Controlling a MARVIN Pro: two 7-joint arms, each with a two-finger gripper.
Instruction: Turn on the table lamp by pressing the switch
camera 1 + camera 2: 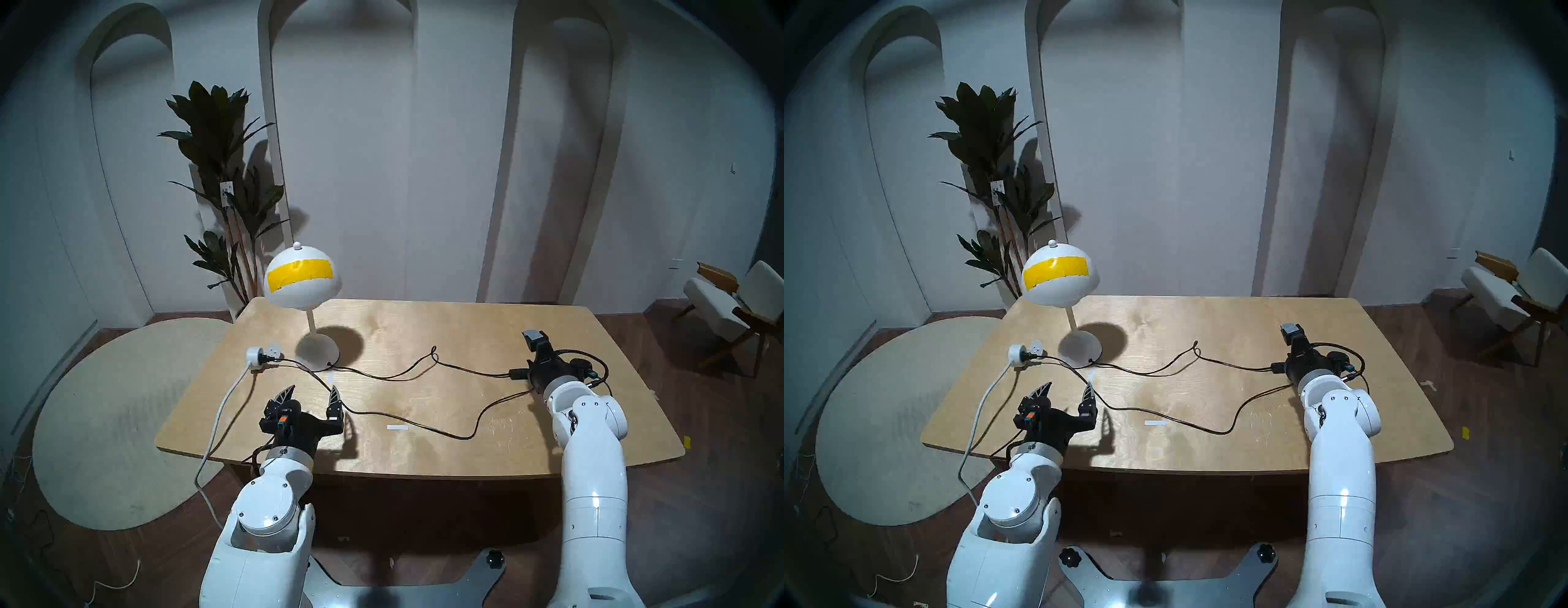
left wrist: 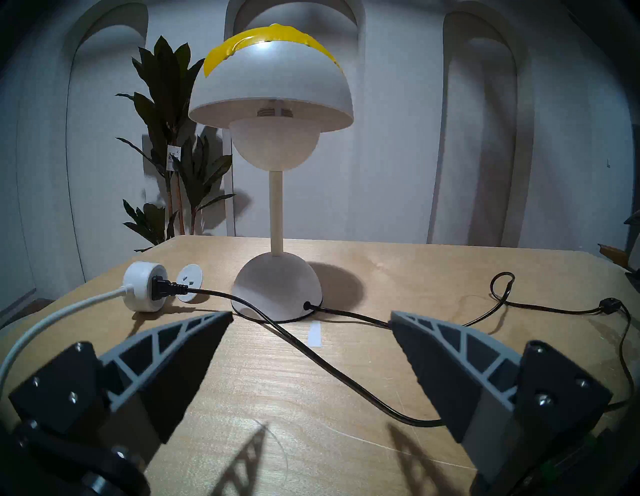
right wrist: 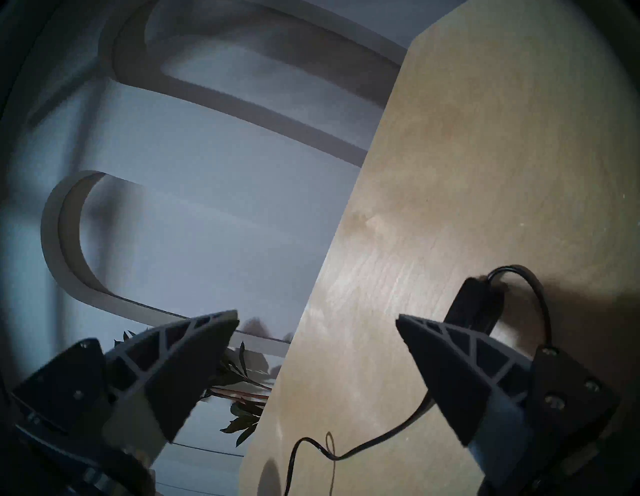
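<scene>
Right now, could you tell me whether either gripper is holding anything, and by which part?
Nothing is held. The left gripper is open above the cord. The right gripper is open beside the inline switch.

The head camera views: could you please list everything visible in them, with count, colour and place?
table lamp: one, white with yellow tape on the dome, unlit, far-left part of the table
table: one, light wood, centre
black cord: one, runs from the lamp base across the table, with an inline switch at the right pincer
round socket: one, white, left of the lamp base, black plug in it, white cable over the table edge
white tape strips: two, on the table
potted plant: one, dark green, behind the table
rug: one, beige, floor left
chair: one, white and wood, far right
left pincer: open, above the near-left table
right pincer: open, at the switch
</scene>
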